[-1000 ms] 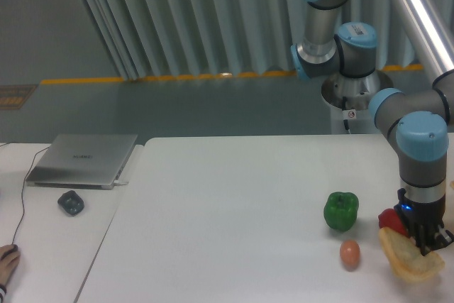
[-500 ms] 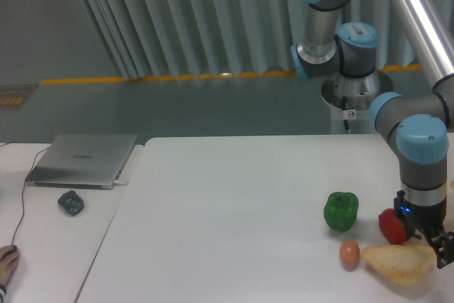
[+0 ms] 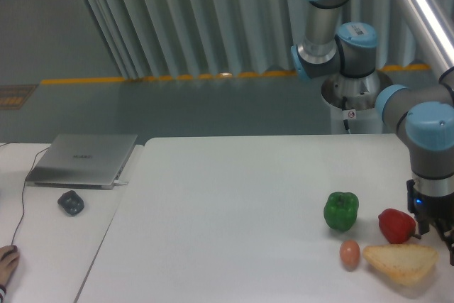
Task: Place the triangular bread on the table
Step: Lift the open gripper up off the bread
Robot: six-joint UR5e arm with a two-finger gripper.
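The triangular bread (image 3: pixel 399 262), a pale golden wedge, lies flat on the white table (image 3: pixel 234 211) near its front right corner. My gripper (image 3: pixel 445 235) hangs just right of and slightly above the bread, at the frame's right edge and partly cut off. It is open, with nothing between its fingers, and no longer touches the bread.
A red pepper (image 3: pixel 396 225) sits just behind the bread, a small orange-brown egg (image 3: pixel 349 254) just left of it, and a green pepper (image 3: pixel 341 211) behind the egg. On the left desk lie a grey laptop (image 3: pixel 84 160) and a dark object (image 3: pixel 70 202). A person's hand (image 3: pixel 7 257) shows at the far left.
The bread went from tilted in my gripper to lying flat on the table. My gripper let go of it and moved right and slightly up.
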